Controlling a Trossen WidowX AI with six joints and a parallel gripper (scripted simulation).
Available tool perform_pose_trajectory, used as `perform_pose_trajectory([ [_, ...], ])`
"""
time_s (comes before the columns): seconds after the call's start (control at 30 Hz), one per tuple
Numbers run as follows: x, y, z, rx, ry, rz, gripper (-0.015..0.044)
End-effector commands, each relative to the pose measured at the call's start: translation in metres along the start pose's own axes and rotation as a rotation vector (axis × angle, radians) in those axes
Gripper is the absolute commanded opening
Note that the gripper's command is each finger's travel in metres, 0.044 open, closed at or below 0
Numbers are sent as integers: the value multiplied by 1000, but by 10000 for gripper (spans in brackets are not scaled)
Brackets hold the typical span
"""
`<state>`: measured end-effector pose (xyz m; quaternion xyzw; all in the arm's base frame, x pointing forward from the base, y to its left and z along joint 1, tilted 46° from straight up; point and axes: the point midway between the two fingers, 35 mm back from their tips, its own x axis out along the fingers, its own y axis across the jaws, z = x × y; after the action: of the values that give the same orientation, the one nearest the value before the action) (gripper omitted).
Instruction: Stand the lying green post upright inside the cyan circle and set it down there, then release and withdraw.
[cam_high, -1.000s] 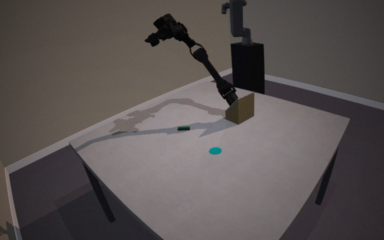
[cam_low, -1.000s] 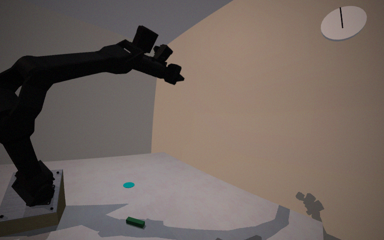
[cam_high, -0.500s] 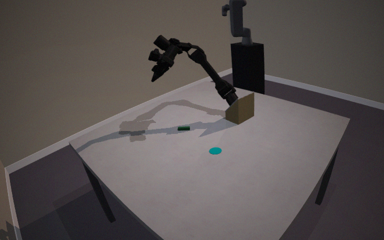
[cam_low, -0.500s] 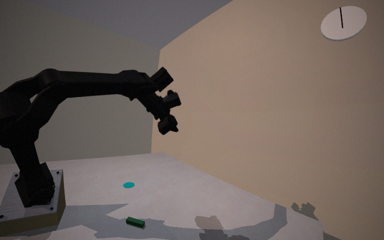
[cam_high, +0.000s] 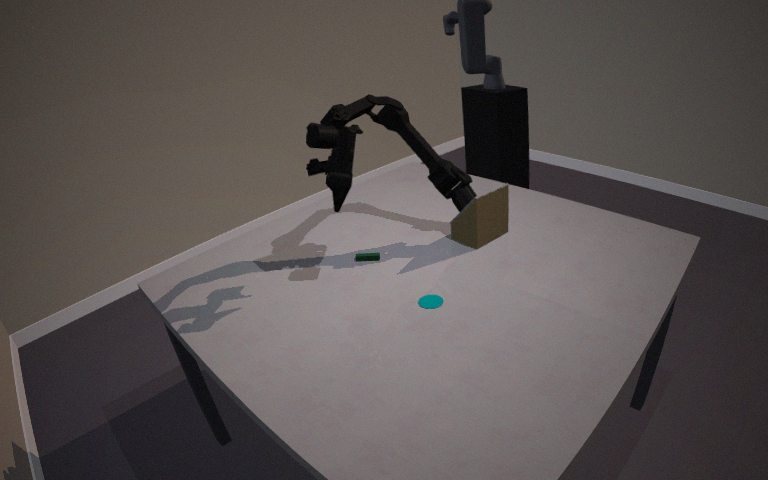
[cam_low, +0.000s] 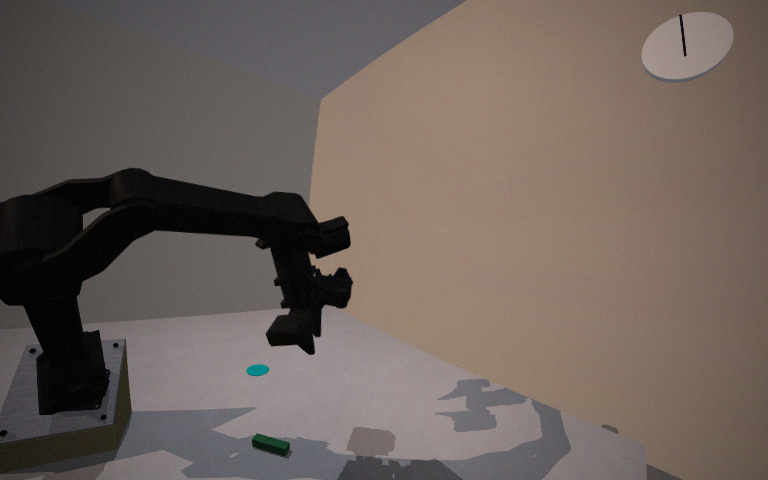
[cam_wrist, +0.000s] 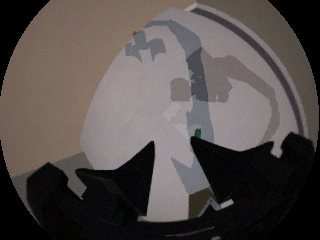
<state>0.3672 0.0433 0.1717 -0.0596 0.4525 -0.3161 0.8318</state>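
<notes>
The green post lies on its side on the table, in the arm's shadow. The cyan circle lies flat on the table and bears nothing; it does not show in the wrist view. My gripper points down high above the table. Its fingers stand apart with nothing between them. In the wrist view the post shows just beyond the tip of the right finger.
The arm stands on a tan block on the table. Behind the table, a second, grey arm stands on a black pedestal. A round white disc hangs on the wall.
</notes>
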Motion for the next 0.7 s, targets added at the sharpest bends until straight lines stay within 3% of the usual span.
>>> perform_pose_trajectory([
  [0.0,16,-26,-18,52,80,-108,233],
  [0.17,30,-62,-39,122,176,-249,233],
  [0.33,34,-68,-43,135,193,-276,233],
  [0.67,141,-99,-66,135,189,-278,233],
])
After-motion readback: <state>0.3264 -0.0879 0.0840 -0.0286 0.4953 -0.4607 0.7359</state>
